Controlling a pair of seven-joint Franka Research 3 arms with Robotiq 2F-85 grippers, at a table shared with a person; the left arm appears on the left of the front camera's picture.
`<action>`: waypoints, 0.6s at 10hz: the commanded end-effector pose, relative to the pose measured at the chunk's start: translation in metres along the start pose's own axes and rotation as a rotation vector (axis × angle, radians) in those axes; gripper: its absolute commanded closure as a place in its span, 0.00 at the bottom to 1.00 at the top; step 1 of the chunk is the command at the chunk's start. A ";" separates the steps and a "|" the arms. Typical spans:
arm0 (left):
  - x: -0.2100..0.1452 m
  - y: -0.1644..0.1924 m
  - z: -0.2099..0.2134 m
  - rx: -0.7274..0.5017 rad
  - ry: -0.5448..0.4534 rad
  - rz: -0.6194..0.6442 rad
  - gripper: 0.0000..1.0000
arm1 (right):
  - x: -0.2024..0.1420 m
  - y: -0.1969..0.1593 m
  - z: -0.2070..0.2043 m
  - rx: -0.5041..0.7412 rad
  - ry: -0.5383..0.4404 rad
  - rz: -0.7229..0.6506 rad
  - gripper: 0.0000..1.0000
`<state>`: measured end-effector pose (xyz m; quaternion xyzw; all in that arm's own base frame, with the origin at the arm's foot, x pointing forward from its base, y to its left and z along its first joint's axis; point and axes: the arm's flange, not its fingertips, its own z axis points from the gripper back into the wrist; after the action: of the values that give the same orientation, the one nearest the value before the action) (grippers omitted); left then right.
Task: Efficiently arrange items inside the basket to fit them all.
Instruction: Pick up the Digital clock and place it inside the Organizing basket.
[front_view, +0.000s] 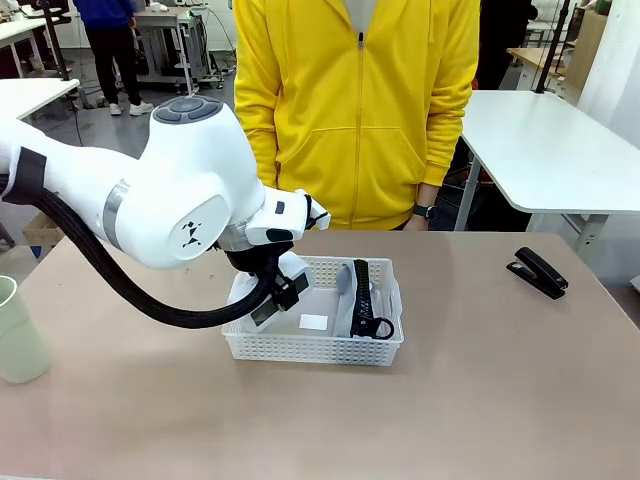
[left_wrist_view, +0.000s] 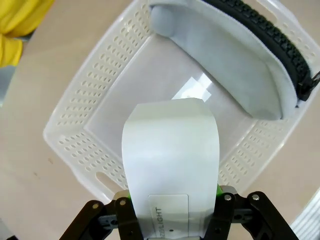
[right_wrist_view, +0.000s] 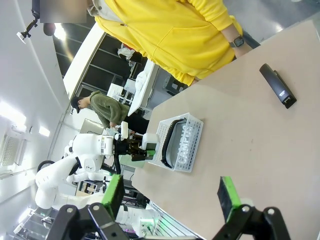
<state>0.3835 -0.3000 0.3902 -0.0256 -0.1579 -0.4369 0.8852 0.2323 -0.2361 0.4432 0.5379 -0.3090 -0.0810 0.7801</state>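
Basket (front_view: 300, 350) on desk (front_view: 480, 400): pouch (front_view: 362, 300) inside along its right wall. Left hand (front_view: 272, 300) clamps white box (left_wrist_view: 170, 150) over its left half, fingertips hidden. Stapler (front_view: 537, 272) well right of basket. Cup (front_view: 15, 335) far left, cut off. Right hand (right_wrist_view: 172, 197) spread wide, empty.

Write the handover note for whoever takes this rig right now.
Left gripper: shut on the white box, held over the basket's bare half.
Right gripper: open, empty, above the table.
Pouch: in the basket, on edge along one side wall.
Stapler and cup: on the table, at opposite ends.
Done: pouch in.
Left: set the box down, then fit stapler and cup.
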 end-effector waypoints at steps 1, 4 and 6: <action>-0.002 -0.001 0.005 0.002 -0.005 0.008 0.48 | 0.003 0.000 0.000 0.019 -0.017 0.027 0.00; 0.000 0.000 0.000 0.000 -0.001 0.000 0.48 | 0.003 0.000 0.000 0.019 -0.017 0.027 0.00; 0.006 0.006 -0.022 -0.058 -0.025 -0.016 0.48 | 0.003 0.000 0.000 0.019 -0.017 0.027 0.00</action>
<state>0.3867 -0.3027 0.3790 -0.0333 -0.1534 -0.4396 0.8843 0.2324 -0.2362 0.4432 0.5381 -0.3090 -0.0810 0.7800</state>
